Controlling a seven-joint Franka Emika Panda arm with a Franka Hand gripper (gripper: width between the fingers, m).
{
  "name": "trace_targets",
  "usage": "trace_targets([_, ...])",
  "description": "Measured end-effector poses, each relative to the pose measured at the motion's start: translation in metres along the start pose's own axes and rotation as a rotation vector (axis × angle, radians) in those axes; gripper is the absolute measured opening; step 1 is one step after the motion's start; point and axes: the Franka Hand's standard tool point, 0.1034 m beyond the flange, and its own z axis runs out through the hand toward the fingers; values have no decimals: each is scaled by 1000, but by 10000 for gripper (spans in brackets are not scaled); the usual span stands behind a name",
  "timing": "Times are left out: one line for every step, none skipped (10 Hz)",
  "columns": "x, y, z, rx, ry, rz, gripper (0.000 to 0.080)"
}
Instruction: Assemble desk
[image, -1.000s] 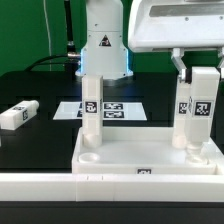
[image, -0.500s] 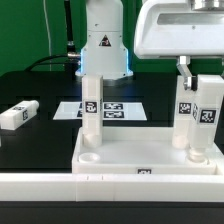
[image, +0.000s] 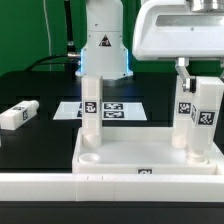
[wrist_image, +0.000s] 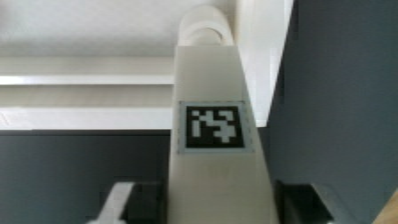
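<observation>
The white desk top (image: 130, 168) lies rim-up at the front. One leg (image: 90, 118) stands upright at its left end and another (image: 185, 118) at its right end. My gripper (image: 203, 78) is shut on a third tagged leg (image: 209, 115), held upright just to the exterior view's right of that second leg, its foot down at the top's right corner. In the wrist view this leg (wrist_image: 217, 120) fills the gap between my gripper's (wrist_image: 214, 205) fingers, tag facing the camera. A fourth leg (image: 18, 115) lies loose on the black table at the exterior view's left.
The marker board (image: 115, 110) lies flat behind the desk top. The robot base (image: 105, 45) stands at the back centre. A long white rail wall (image: 100, 192) runs along the front edge. Black table surface shows left of the desk top.
The gripper and the held leg have shifted slightly toward the exterior view's right, and the leg's tag has turned a little. The other legs and the top have not moved.
</observation>
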Motion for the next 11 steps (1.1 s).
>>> trace_targets([-1, 0, 2, -2, 0, -1, 287])
trace_targets([-2, 0, 3, -2, -1, -2, 287])
trace_targets([-3, 0, 4, -3, -4, -3, 287])
trace_targets([-3, -1, 5, -4, -2, -4, 287])
trace_targets([-3, -1, 6, -4, 0, -5, 287])
trace_targets([-3, -1, 6, -4, 2, -5, 287])
trace_targets([-3, -1, 6, -4, 3, -5, 287])
trace_targets([-2, -1, 6, -4, 7, 1, 287])
trace_targets([-2, 0, 6, -3, 8, 4, 287])
trace_targets([-2, 0, 6, -3, 8, 4, 288])
trace_targets([-2, 0, 6, -3, 8, 4, 288])
